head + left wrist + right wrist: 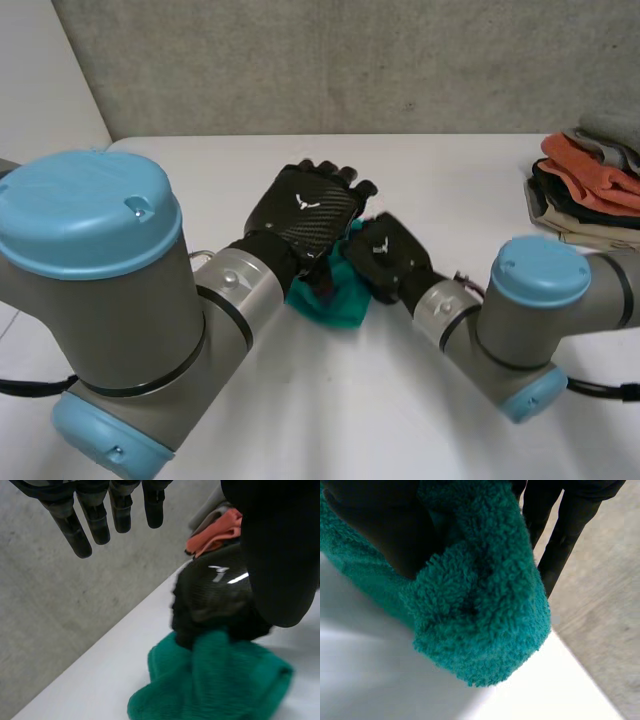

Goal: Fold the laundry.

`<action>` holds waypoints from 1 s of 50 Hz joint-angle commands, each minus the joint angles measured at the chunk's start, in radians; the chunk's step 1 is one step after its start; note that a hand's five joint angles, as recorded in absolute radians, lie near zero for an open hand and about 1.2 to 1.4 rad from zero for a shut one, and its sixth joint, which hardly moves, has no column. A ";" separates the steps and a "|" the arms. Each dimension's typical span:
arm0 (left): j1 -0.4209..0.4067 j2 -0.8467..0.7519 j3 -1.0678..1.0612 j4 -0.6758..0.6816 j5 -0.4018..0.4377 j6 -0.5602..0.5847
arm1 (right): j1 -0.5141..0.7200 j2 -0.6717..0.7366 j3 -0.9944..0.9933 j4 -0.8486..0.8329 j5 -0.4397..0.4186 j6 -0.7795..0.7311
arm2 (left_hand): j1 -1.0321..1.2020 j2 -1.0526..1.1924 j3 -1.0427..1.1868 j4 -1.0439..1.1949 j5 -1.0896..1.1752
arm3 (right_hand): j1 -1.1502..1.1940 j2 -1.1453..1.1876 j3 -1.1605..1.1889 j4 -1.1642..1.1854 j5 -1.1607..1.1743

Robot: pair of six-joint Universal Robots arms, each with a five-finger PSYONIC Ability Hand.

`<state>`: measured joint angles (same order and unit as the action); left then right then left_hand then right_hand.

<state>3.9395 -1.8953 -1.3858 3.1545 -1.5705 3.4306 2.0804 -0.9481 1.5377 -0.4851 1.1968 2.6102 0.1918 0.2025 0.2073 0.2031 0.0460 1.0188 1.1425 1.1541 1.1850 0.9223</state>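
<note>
Take the soft, light, limp towel (338, 305), now bunched on the surface (300, 420) and pinched between right hand (392, 255) thumb and fingers (565, 530) near the open, empty left hand (300, 210), by a free corner, not the thick fold.

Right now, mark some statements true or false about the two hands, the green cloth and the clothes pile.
1. The left hand has straight fingers and grips nothing. True.
2. The green cloth lies flat and neatly folded. False: it is bunched up.
3. The right hand is on the green cloth. True.
4. The clothes pile sits between the hands. False: it is at the far right of the table, apart from both.
</note>
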 commanded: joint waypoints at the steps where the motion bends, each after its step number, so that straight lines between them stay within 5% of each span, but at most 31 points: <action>1: 0.001 0.044 0.010 0.010 0.073 0.004 | -0.057 -0.044 -0.106 0.005 -0.006 -0.002 | -0.002 -0.012 -0.017 -0.013 -0.031 | 0.377 0.254 0.242 0.211 0.299; 13: -0.002 0.122 0.014 0.168 0.190 0.005 | -0.319 -0.100 -0.433 -0.133 -0.009 0.106 | -0.013 -0.024 -0.029 -0.025 -0.042 | 0.377 0.254 0.242 0.211 0.299; 25: -0.011 0.110 0.004 0.171 0.227 0.005 | -0.683 0.185 -0.789 -0.210 -0.057 0.418 | -0.008 -0.018 -0.023 -0.019 -0.036 | 0.377 0.254 0.242 0.211 0.299; 37: -0.012 0.088 -0.016 0.167 0.227 0.007 | -0.865 0.373 -0.650 -0.340 -0.345 0.599 | 0.001 -0.010 -0.014 -0.010 -0.028 | 0.377 0.254 0.242 0.211 0.299; 50: -0.029 0.091 -0.024 0.168 0.225 0.009 | -0.921 0.368 -0.559 -0.440 -0.418 0.613 | 0.001 -0.010 -0.014 -0.010 -0.028 | 0.377 0.254 0.242 0.211 0.299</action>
<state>3.9155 -1.8055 -1.4108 3.3235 -1.3449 3.4385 1.1683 -0.5678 0.9760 -0.9257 0.7718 3.2252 0.1918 0.2025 0.2073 0.2030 0.0461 1.0188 1.1482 1.1736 1.2037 0.9691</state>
